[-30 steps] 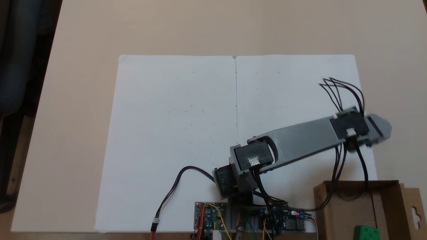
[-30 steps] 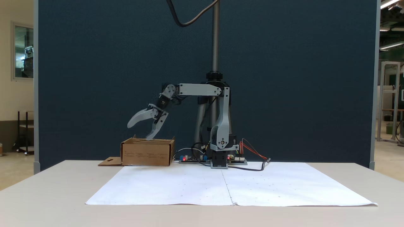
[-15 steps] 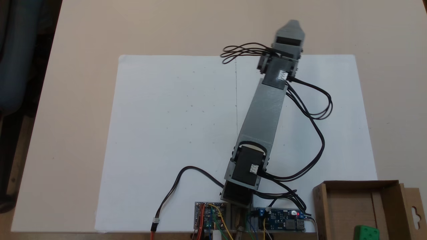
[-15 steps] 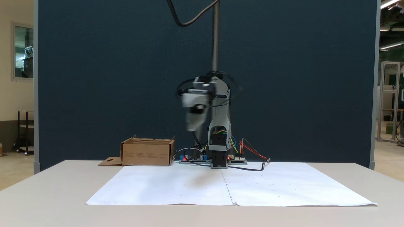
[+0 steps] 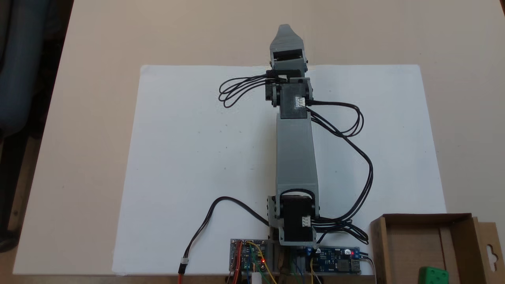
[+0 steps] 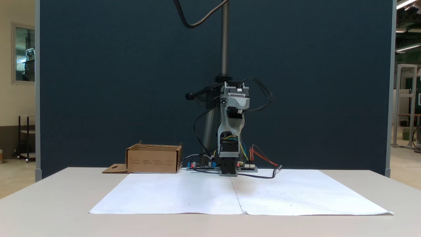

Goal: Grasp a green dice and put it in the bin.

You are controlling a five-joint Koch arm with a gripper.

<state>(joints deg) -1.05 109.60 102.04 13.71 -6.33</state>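
Our gripper [image 5: 285,31] now points straight out from the base along the centre seam of the white paper [image 5: 189,157], held high above it, and since its jaws lie one behind the other for both cameras we cannot tell whether they are apart or together. A second ago we hung over the bin [image 5: 410,240] with the jaws partly open; half a second ago we were mid-swing, and now the arm [image 5: 296,154] has swept round to the middle line and looks settled. The green dice [image 5: 433,275] lies inside the bin, by its near edge in the top-down fixed view, well apart from us. We judge the drop as done and this swing as our return to a rest pose. Seen from the front, the bin [image 6: 154,159] stands undisturbed beside the base, its flap flat on the table [image 6: 65,197].
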